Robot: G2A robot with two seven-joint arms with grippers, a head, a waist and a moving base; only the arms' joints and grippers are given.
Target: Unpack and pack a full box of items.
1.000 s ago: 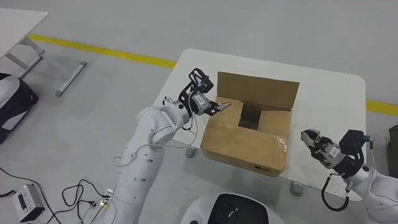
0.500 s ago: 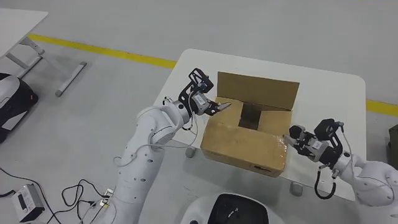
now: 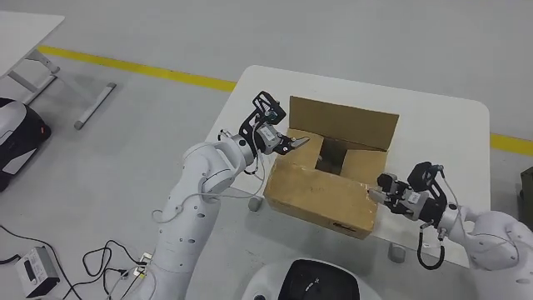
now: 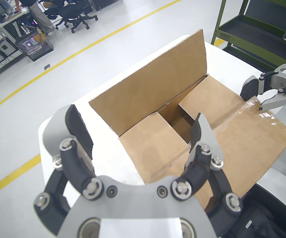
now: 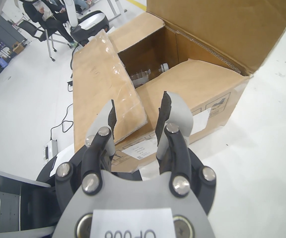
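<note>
Box: a cardboard box (image 3: 321, 196) stands on the white table (image 3: 433, 117), toward its front edge.
Flaps: the back flap (image 3: 343, 121) stands upright; the front flap (image 5: 100, 75) lies low over the top.
Inside: something clear (image 5: 145, 74), hard to tell what.
Left gripper (image 4: 134, 112): above the left end of the box, jaws wide apart, holding nothing.
Right gripper (image 5: 139, 97): at the right front corner of the box, jaws apart, the front flap's corner between them.

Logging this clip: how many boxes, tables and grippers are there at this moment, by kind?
Cardboard box: 1
White tables: 2
Grippers: 2, left gripper and right gripper
Total: 5
Items inside the box are too hidden to count.
</note>
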